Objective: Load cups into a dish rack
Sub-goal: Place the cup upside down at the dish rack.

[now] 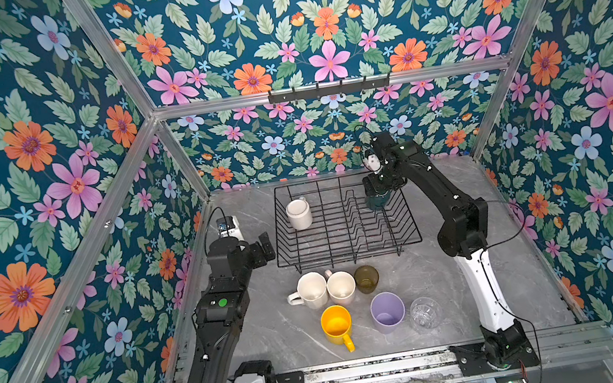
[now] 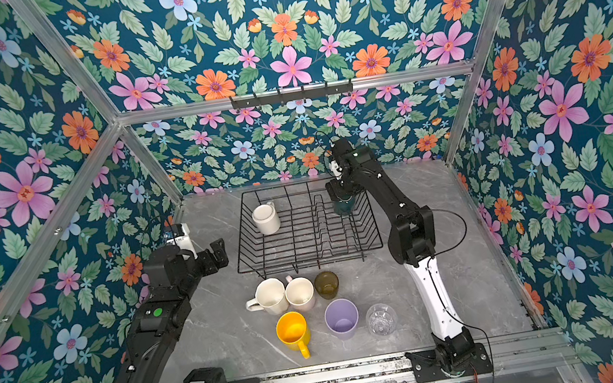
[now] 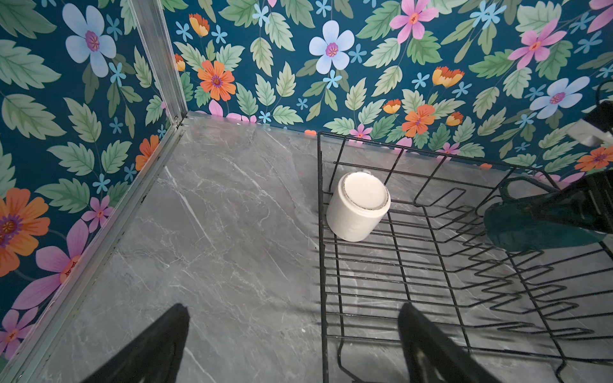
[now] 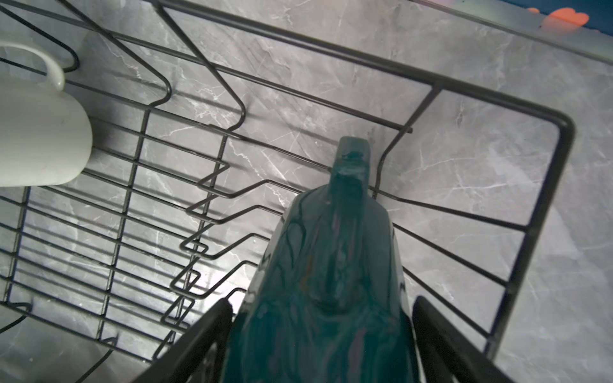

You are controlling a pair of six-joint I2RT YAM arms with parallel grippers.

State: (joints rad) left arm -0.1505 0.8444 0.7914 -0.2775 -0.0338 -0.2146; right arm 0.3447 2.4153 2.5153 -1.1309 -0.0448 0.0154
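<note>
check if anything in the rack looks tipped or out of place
Only mildly: the white mug in the far-left corner of the dish rack stands square, base up, but the dark green mug is tilted, between the fingers of the right hand. No spill or breakage visible.

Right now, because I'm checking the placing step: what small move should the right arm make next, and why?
Probably ease the dark green mug down until it rests on the wires. The right gripper holds it tilted over the far right corner of the dish rack, and in the left wrist view it seems to hang above the rack floor. The white mug sits well clear.
</note>
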